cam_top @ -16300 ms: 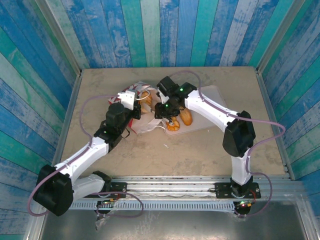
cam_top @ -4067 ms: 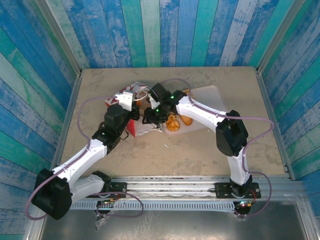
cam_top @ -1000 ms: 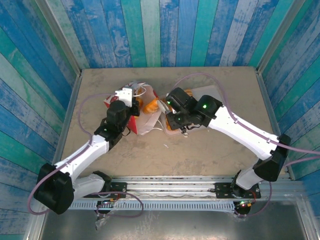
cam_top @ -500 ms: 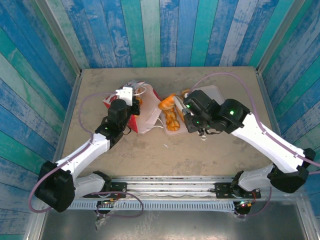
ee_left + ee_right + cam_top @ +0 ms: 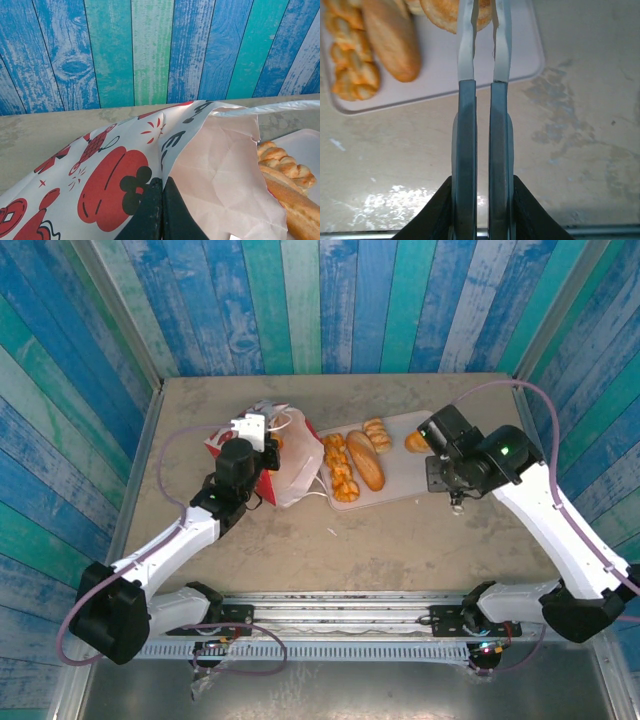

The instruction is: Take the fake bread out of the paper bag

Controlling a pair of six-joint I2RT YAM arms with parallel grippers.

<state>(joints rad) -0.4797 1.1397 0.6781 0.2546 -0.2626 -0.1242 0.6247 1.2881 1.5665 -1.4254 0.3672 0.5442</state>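
**Bread laid out on the tray, bag pinched by its wall**

Some fake bread (image 5: 352,466) lies on the pale tray (image 5: 400,478). A knotted twist (image 5: 341,472) sits at the tray's left end and an oblong loaf (image 5: 366,460) lies just beside it. A braided roll (image 5: 377,432) is near the tray's far edge, and a round golden piece (image 5: 415,442) shows at its right part.

The right gripper (image 5: 482,30) hangs by the tray's right end, with that round piece at its fingertips. Its jaws stand only a narrow slit apart. The fingertips run off the top of the wrist view, so I cannot tell whether they grip the piece.

The paper bag (image 5: 290,472) lies on its side on the table (image 5: 400,540), just off the tray's left end, with its open mouth turned toward the tray. The left gripper (image 5: 161,210) has its dark jaws closed together on the bag's printed wall at the mouth. In that wrist view the loaf and the braided roll show on the tray just past the bag's rim.
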